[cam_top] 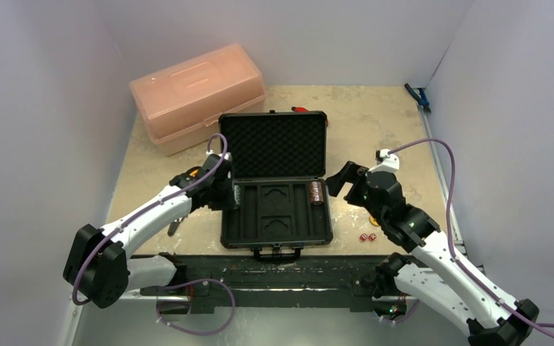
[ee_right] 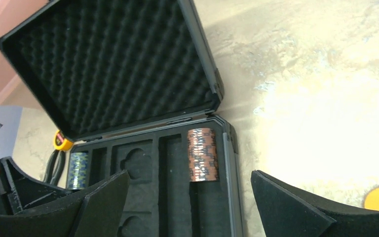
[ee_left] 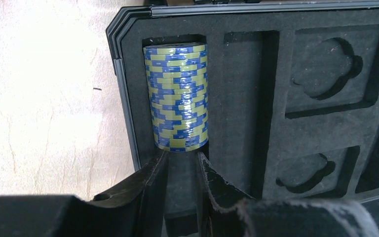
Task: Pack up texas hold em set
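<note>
Lying in your tray's (ee_left: 325, 123) leftmost slot, the yellow-blue chip stack (ee_left: 178, 96) sits just beyond your left gripper (ee_left: 181, 157), jaws narrow, gripping nothing. Your right gripper (ee_right: 190, 177) gapes wide, empty.

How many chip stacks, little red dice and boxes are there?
Chip stacks: 2 (blue-and-yellow stack, brown stack)
Red dice: 2
Boxes: 2 (black case, pink box)
Total: 6

On desk (cam_top: 375, 130): case (cam_top: 278, 234) — left chip stack (ee_left: 177, 96) in leftmost slot, right chip stack (cam_top: 317, 192) in rightmost; dice (cam_top: 367, 236) lie right of it.
</note>
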### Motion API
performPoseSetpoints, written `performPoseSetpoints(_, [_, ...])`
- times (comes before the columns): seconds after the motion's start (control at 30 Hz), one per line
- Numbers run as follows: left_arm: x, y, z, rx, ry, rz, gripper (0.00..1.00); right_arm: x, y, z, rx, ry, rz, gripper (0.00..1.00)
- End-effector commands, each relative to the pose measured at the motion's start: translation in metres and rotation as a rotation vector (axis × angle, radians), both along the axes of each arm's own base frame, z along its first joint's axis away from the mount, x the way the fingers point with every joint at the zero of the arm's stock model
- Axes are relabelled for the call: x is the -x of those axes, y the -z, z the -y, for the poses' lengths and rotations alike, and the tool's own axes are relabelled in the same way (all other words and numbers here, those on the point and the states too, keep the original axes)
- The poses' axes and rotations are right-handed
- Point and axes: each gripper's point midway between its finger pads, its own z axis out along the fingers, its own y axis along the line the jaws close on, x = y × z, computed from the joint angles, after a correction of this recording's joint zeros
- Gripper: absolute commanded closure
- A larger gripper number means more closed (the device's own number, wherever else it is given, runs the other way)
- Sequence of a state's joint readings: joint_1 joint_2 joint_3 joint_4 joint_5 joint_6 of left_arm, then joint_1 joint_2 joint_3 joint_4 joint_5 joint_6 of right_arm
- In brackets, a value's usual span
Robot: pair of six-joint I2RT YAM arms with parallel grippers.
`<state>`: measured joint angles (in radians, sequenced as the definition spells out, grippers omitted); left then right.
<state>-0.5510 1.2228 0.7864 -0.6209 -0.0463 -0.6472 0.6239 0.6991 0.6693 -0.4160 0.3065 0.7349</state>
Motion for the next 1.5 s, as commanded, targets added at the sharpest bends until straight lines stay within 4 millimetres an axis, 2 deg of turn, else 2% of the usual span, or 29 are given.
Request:
performPoseSetpoints(0.0, [-0.015, 0.000, 0.012, 0.035, 0.009, 0.039, 0.76, -0.001, -0.012, 0.018, -0.011, 0.120, -0.003, 0.02])
performPoseSetpoints(0.27, [-0.022, 0.000, 0.013, 0.022, 0.008, 0.058, 0.77, 0.011, 0.019, 0.065, 0.030, 0.428, -0.149, 0.01])
performPoseSetpoints(0.57, [-0.030, -0.001, 0.010, 0.001, 0.014, 0.102, 0.74, 0.022, 0.050, 0.084, 0.097, 0.587, -0.270, 0.01])
performPoseSetpoints(0.73, [-0.028, -0.008, 0.013, 0.028, 0.029, 0.121, 0.69, 0.019, 0.057, 0.084, 0.161, 0.571, -0.289, 0.01])
performPoseSetpoints(0.87, [-0.021, -0.024, 0.013, 0.064, 0.042, 0.148, 0.59, 0.016, 0.058, 0.085, 0.195, 0.574, -0.297, 0.01])
performPoseSetpoints(1.07, [-0.007, -0.056, 0.002, 0.075, 0.044, 0.197, 0.46, 0.011, 0.064, 0.086, 0.212, 0.582, -0.322, 0.01])
performPoseSetpoints(1.33, [0.012, -0.107, -0.021, 0.066, 0.039, 0.288, 0.23, 0.006, 0.084, 0.109, 0.191, 0.617, -0.391, 0.01])
performPoseSetpoints(1.47, [0.021, -0.126, -0.031, 0.042, 0.056, 0.312, 0.15, 0.006, 0.093, 0.117, 0.188, 0.640, -0.421, 0.01])
